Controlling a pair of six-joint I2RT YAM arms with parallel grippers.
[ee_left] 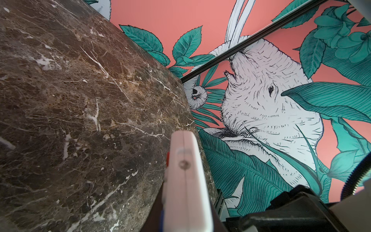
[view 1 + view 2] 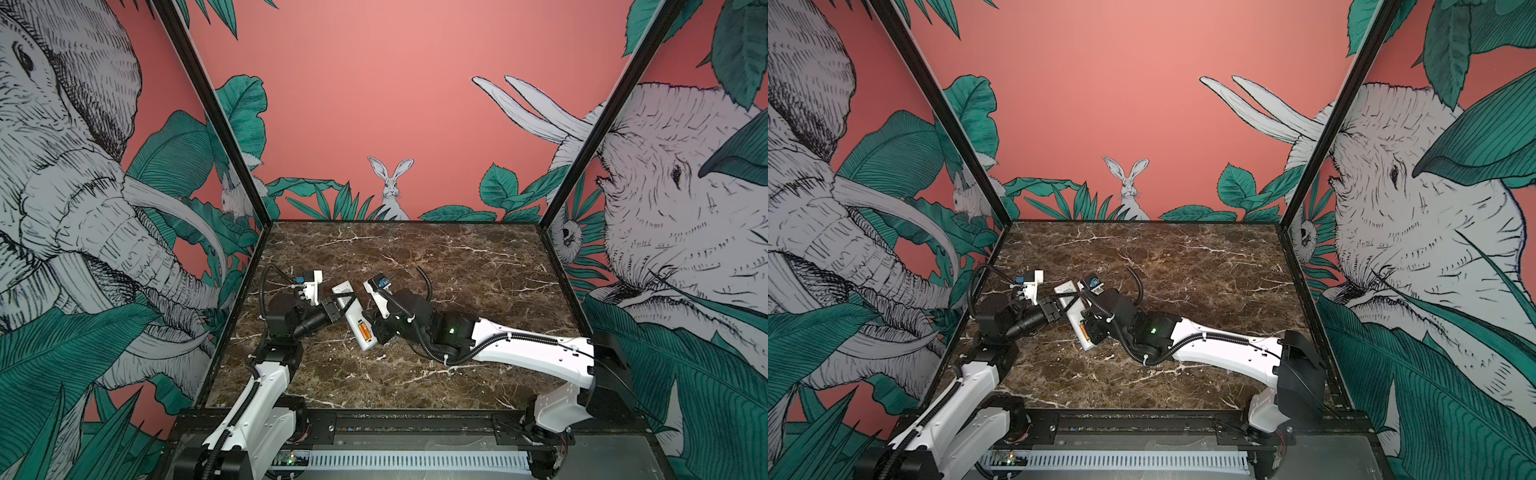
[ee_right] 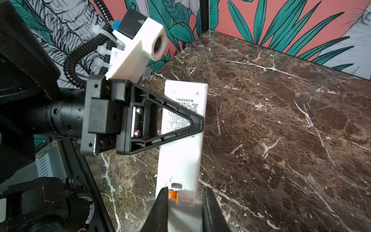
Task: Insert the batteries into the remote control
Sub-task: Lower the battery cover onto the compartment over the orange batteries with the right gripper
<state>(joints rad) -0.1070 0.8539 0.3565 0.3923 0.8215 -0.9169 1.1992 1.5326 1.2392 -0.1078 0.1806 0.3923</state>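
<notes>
The white remote control [image 2: 353,318] [image 2: 1074,318] is held back up above the marble table [image 2: 457,270], left of the middle. My left gripper [image 2: 349,300] [image 3: 197,124] is shut on its far half, one black finger across the printed back; the remote's edge [image 1: 186,170] runs between the jaws. At the near end an orange battery [image 2: 364,331] [image 3: 173,194] shows in the open compartment. My right gripper [image 3: 185,200] [image 2: 372,332] is shut on a white cover piece [image 3: 185,213] that lies over that compartment. Any other battery is hidden.
Printed walls with black corner posts [image 2: 224,137] close in the table on three sides. A black rail [image 2: 374,419] runs along the front edge. The left arm's white camera mount [image 3: 138,46] and its cable stand just above the remote.
</notes>
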